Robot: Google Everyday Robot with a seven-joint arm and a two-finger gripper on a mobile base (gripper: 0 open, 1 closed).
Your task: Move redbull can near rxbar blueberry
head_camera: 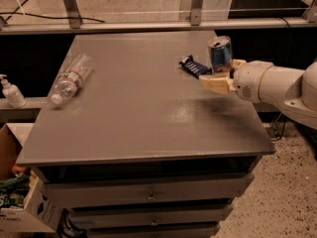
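The gripper (221, 73) reaches in from the right over the far right part of the surface (143, 123). Its pale fingers (214, 84) pinch the redbull can (220, 52) low on its body, one on the near side and one on the far side. The can leans slightly, and its base is hidden behind the near finger, so I cannot tell whether it rests on the surface or hangs just above it. The rxbar blueberry (194, 67) lies flat just left of the can, very close.

The main risk is tipping: a tall slim can held low, already leaning, may topple on release if it is not set down square (the right edge is not far off). A leftward nudge could also shove the bar away. The plastic bottle (69, 78), well apart at the left, poses no danger.
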